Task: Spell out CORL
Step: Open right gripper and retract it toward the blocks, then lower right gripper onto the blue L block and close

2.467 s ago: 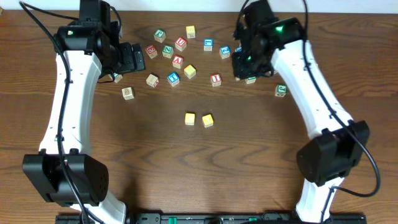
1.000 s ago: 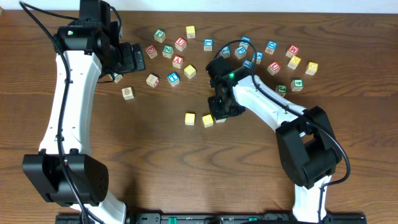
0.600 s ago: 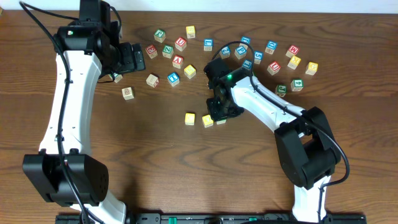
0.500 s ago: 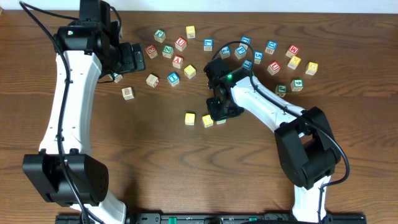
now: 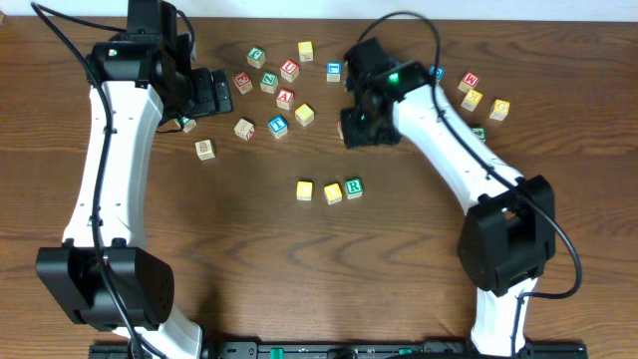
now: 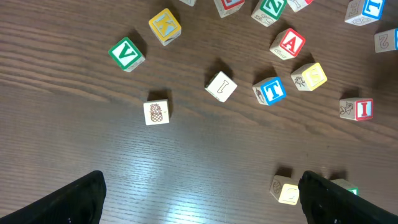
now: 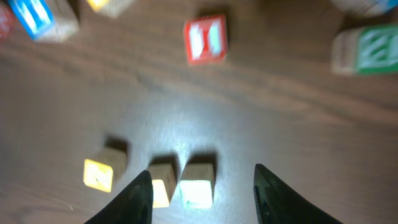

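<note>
Right hand [image 7: 202, 172] spread, seemingly empty, apart from row of three blocks [image 5: 333, 192], green R block [image 5: 353, 187] rightmost.

You'll find two blocks [image 5: 305, 189] in a row just left of the R block [image 5: 353, 187]. The loose blocks [image 5: 277, 127] lie behind it.

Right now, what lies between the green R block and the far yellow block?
Another yellow block, right beside the green R block, clear in the overhead view.

The brown wooden tabletop [image 5: 299, 269] carries a short row near its middle: a yellow block [image 5: 305, 189], a second yellow block [image 5: 333, 193] and a green R block [image 5: 353, 187]. Loose lettered blocks [image 5: 289, 70] lie scattered toward the far edge.
</note>
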`<state>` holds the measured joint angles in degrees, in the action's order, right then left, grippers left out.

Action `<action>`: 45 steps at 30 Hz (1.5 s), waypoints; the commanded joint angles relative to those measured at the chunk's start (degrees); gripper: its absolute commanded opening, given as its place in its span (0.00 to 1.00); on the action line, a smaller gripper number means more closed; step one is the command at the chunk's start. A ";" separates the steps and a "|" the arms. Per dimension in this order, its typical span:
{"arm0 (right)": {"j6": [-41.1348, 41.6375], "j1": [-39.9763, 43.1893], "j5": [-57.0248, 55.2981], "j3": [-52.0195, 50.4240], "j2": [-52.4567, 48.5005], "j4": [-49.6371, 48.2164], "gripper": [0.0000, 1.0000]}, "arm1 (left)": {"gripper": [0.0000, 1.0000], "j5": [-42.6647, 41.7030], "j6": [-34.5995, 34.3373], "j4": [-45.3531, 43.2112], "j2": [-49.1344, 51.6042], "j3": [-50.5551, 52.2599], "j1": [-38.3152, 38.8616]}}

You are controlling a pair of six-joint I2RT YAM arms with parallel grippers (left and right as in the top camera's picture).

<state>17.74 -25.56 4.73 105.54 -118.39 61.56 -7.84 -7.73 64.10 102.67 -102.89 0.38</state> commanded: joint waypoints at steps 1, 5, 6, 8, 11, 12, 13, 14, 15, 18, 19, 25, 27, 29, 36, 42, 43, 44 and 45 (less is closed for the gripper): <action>0.07 2.67 -2.32 1.81 0.00 -0.81 0.50 | 0.98 -0.52 -0.52 0.13 0.33 0.04 -0.20; 0.74 5.38 -5.70 1.27 -0.02 -3.08 0.52 | 0.98 -0.52 -0.52 0.13 0.33 0.04 -0.20; 0.98 5.86 -6.56 1.11 -0.02 -3.45 0.53 | 0.98 -0.52 -0.52 0.13 0.33 0.04 -0.20; 1.09 7.04 -7.72 0.66 -0.20 -4.66 0.54 | 0.98 -0.52 -0.52 0.13 0.33 0.04 -0.20; 1.09 8.70 -7.82 0.61 -1.25 -6.88 0.54 | 0.98 -0.52 -0.52 0.13 0.33 0.04 -0.20; 1.07 9.09 -7.82 0.61 -1.77 -7.76 0.54 | 0.98 -0.52 -0.52 0.13 0.33 0.04 -0.20; 0.85 9.42 -7.82 0.61 -2.27 -8.66 0.54 | 0.98 -0.52 -0.52 0.11 0.33 0.04 -0.20; 0.02 9.60 -7.82 0.61 -2.95 -9.77 0.54 | 0.98 -0.52 -0.52 0.11 0.33 0.04 -0.20; -1.33 9.81 -7.72 0.61 -3.58 -11.02 0.54 | 0.98 -0.52 -0.52 0.11 0.33 0.04 -0.20; -8.39 9.88 -7.52 0.61 -5.97 -15.61 0.56 | 0.98 -0.52 -0.52 0.11 0.33 0.04 -0.20; -11.32 9.75 -7.45 0.61 -6.88 -17.18 0.56 | 0.98 -0.52 -0.52 0.11 0.33 0.04 -0.20; -23.04 9.64 -7.89 0.61 -12.00 -25.40 0.56 | 0.98 -0.52 -0.52 0.13 0.33 0.04 -0.22; -23.52 9.88 -8.39 0.61 -13.09 -26.80 0.57 | 0.98 -0.52 -0.52 0.13 0.33 0.04 -0.20; -23.63 10.14 -8.46 0.61 -13.84 -27.82 0.57 | 0.98 -0.50 -0.52 0.13 0.33 0.04 -0.20; -23.63 10.29 -8.44 0.61 -15.45 -26.99 0.52 | 0.98 -0.52 -0.52 0.13 0.33 0.04 -0.20; -23.65 10.32 -8.50 0.61 -15.82 -24.87 0.45 | 0.98 -0.50 -0.52 0.13 0.33 0.04 -0.22; -23.65 10.32 -8.50 0.61 -15.82 -24.63 0.45 | 0.98 -0.50 -0.52 0.13 0.33 0.04 -0.20; -23.65 10.32 -8.50 0.57 -15.82 -24.44 0.45 | 0.98 -0.52 -0.52 0.13 0.33 0.04 -0.20; -23.67 10.32 -8.50 0.42 -15.82 -24.41 0.45 | 0.98 -0.52 -0.52 0.13 0.33 0.04 -0.20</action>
<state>-5.30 -15.53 -3.29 106.26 -132.97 36.91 -7.86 -7.73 64.10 102.67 -102.89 0.38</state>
